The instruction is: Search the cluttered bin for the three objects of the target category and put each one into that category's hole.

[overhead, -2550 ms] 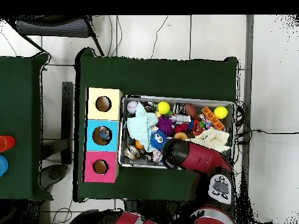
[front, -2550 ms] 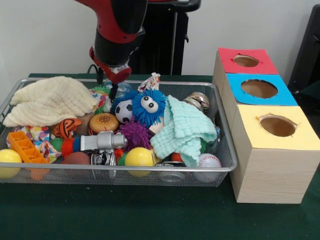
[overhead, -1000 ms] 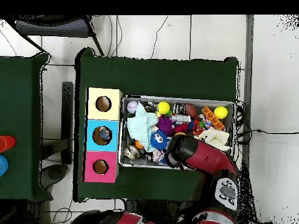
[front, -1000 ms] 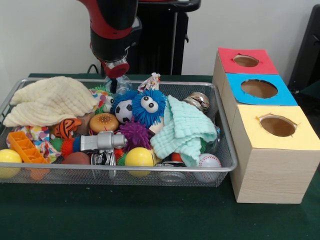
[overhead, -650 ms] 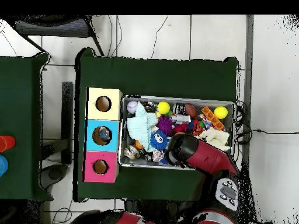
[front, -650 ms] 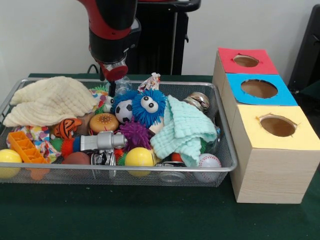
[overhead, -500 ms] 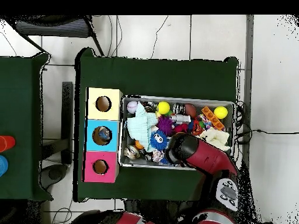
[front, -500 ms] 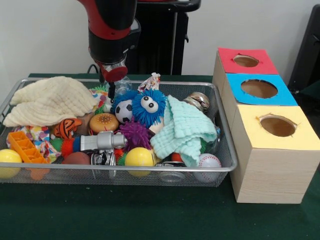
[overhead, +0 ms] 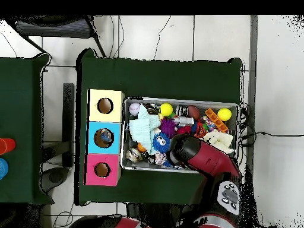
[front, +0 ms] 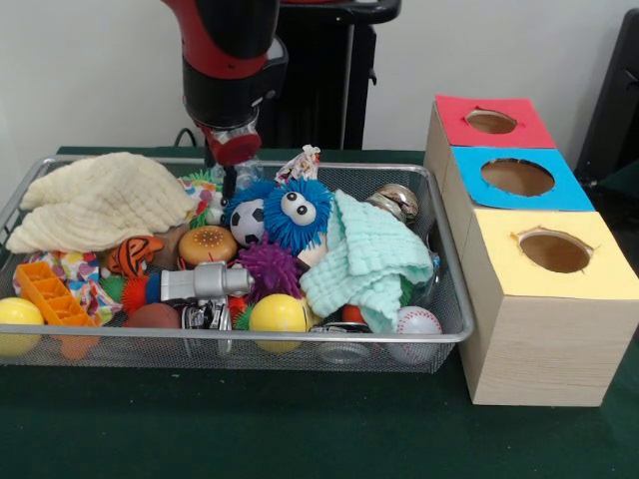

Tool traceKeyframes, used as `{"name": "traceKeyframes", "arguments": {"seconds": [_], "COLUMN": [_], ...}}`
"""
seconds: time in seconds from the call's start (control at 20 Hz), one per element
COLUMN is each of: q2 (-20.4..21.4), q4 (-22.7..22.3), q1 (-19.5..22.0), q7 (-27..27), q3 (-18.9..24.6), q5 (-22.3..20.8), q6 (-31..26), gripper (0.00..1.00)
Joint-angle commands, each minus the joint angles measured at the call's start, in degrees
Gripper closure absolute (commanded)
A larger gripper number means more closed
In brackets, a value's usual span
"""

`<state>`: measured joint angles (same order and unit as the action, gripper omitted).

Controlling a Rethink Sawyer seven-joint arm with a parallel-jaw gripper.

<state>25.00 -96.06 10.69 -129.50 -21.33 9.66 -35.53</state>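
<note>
My gripper (front: 229,182) hangs over the bin's (front: 451,299) far side beside the soccer ball (front: 247,222); it's wide open. That ball looks light, smooth, prone to roll; I'd pinch across its middle.

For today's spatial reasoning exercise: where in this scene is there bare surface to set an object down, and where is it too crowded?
Free: the green table cloth in front of the wire bin and the boxes, and in the overhead view the broad strip beyond the bin. Crowded: the bin's inside, packed with toys and cloths, with the gripper hanging over its back part.
</note>
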Motion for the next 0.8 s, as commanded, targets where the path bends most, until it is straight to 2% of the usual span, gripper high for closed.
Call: {"name": "traceKeyframes", "arguments": {"seconds": [0.05,0.25,0.55,0.65,0.8], "q2": [-0.37,-0.14,-0.13,-0.02,0.86], "q4": [1.24,2.05,2.5,3.18,2.03], "q1": [-0.72,-2.38,-3.01,-3.46,-4.61], "q7": [-8.83,-9.12,-8.6,-8.66,-9.3], "q3": [3.21,1.72,1.17,0.4,0.02], "q5": [1.79,0.79,0.49,0.12,0.31], "q6": [-7.55,-10.79,-10.18,-11.51,-11.67], "gripper": [0.0,0.0,0.0,0.0,0.0]}}
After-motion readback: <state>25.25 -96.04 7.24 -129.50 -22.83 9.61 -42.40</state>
